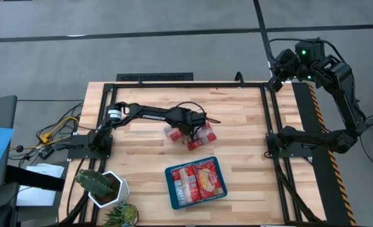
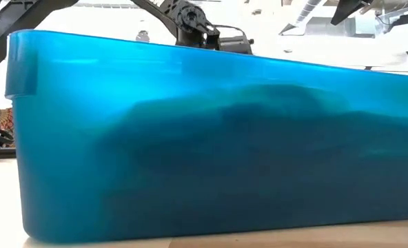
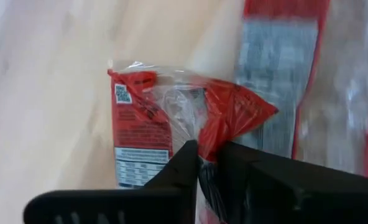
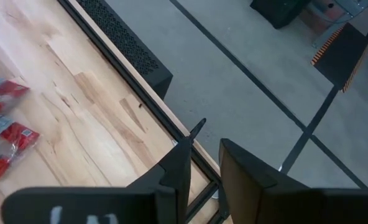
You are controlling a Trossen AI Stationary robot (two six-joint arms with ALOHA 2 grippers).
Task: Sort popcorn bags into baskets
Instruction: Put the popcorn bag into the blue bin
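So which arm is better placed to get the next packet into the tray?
Left. Its gripper is shut on a popcorn bag just behind the teal tray; the right gripper is parked beyond the table's far right corner.

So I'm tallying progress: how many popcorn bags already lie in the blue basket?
2 visible: a narrower bag in the basket's left part and a wider one beside it on the right. Others may lie hidden underneath.

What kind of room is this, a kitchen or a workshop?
Probably a robot test lab, not a kitchen: a wooden table framed in black metal stands on a bare grey floor with hazard-striped tape, and cables trail off its side.
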